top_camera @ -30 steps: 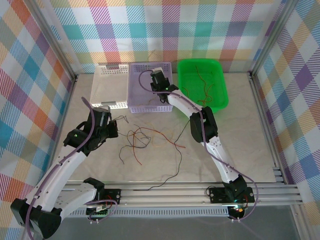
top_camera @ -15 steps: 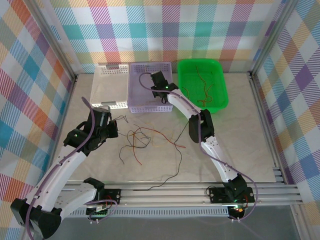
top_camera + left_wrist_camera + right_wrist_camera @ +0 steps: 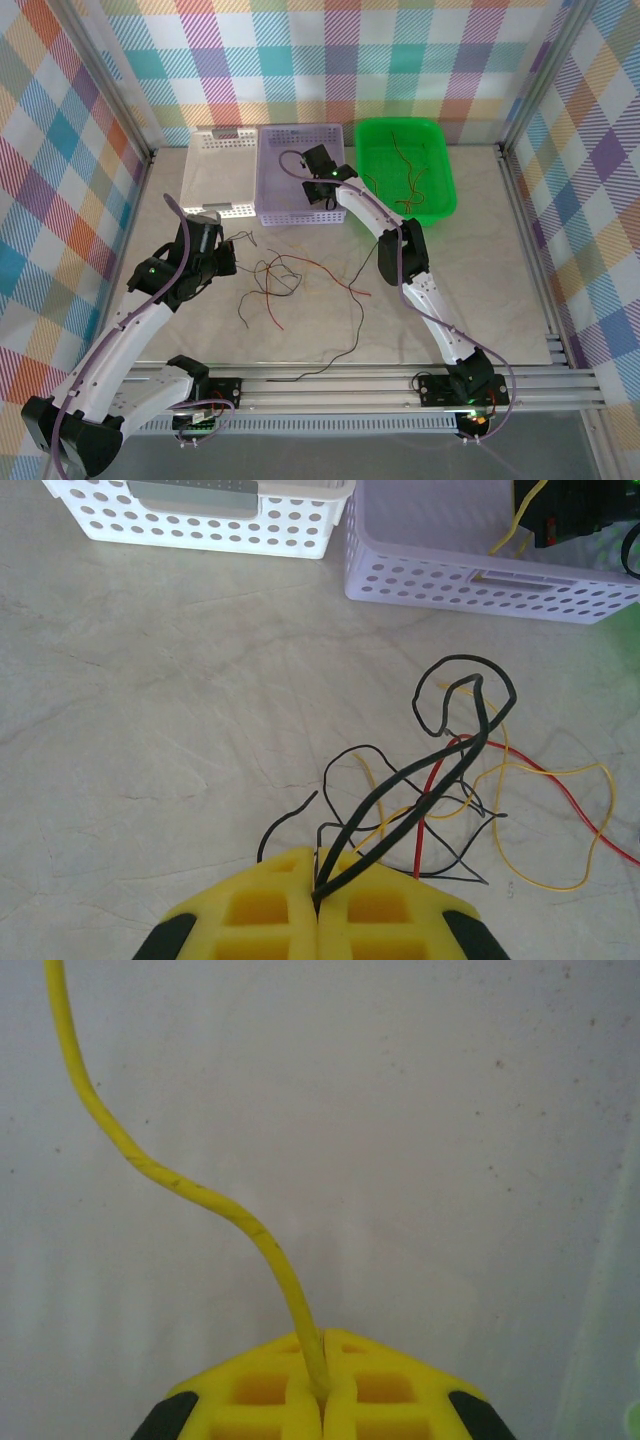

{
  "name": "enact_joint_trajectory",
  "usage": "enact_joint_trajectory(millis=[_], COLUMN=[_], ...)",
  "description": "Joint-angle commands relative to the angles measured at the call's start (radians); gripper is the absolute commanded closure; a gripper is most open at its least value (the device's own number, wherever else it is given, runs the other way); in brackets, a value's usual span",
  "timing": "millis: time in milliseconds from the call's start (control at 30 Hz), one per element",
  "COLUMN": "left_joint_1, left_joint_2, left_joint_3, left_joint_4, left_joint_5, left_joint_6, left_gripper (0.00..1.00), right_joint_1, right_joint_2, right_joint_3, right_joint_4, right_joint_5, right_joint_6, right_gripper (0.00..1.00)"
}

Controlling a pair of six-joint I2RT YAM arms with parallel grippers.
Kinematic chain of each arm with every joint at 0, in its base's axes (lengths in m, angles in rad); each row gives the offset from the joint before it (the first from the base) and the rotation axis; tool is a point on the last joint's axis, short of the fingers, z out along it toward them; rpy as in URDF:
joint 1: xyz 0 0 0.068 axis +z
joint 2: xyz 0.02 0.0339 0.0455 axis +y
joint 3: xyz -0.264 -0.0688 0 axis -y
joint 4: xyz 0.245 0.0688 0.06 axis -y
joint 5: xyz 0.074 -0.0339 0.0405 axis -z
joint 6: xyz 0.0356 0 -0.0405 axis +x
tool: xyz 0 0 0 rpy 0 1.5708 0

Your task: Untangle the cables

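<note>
A tangle of thin black, red and yellow cables [image 3: 285, 280] lies on the table in front of the baskets. My left gripper [image 3: 226, 258] sits at the tangle's left end, shut on a black cable [image 3: 440, 770] that loops up from between its yellow pads [image 3: 250, 910]. A red cable [image 3: 432, 810] and yellow ones run under that loop. My right gripper [image 3: 310, 192] hangs over the lavender basket [image 3: 275, 170], shut on a yellow cable [image 3: 200, 1195] that curves up and left from its fingertips [image 3: 322, 1392]. The basket's pale floor lies just below.
A white basket [image 3: 215, 175] stands left of the lavender one. A green bin [image 3: 445, 195] at the back right holds several loose wires. One long black wire [image 3: 335, 360] trails toward the aluminium rail [image 3: 340, 385] at the near edge.
The right wrist has shifted slightly left and lower over the lavender basket with the yellow cable. The left arm and the tangle have not moved.
</note>
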Motion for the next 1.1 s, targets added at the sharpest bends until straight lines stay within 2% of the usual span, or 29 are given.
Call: enact_joint_trajectory(millis=[0, 167, 367, 633, 767, 933, 1067], left_joint_1=[-0.01, -0.01, -0.01, -0.01, -0.01, -0.01, -0.01], left_joint_2=[0.002, 0.002, 0.001, 0.006, 0.007, 0.008, 0.004], left_joint_3=[-0.006, -0.007, -0.005, -0.003, -0.003, -0.003, -0.004], left_joint_4=[0.0, 0.0, -0.002, -0.002, -0.003, -0.004, -0.003], left_joint_5=[-0.01, -0.008, -0.007, -0.005, -0.006, -0.005, -0.003], left_joint_6=[0.022, 0.024, 0.024, 0.026, 0.026, 0.027, 0.027], left_gripper=[1.0, 1.0, 1.0, 1.0, 1.0, 1.0, 1.0], right_joint_1=[-0.007, -0.014, -0.015, -0.015, -0.015, -0.015, -0.015], right_joint_2=[-0.006, -0.018, -0.044, -0.141, -0.203, -0.303, -0.425], right_joint_3=[0.031, 0.031, 0.03, 0.028, 0.026, 0.002, -0.105], right_joint_4=[-0.043, -0.049, -0.047, -0.042, -0.048, -0.079, -0.104], right_joint_5=[-0.022, -0.015, -0.005, -0.009, -0.038, -0.121, -0.281], right_joint_6=[-0.004, 0.005, 0.004, 0.009, 0.03, 0.076, 0.109], right_gripper=[0.9, 0.75, 0.65, 0.44, 0.39, 0.34, 0.29])
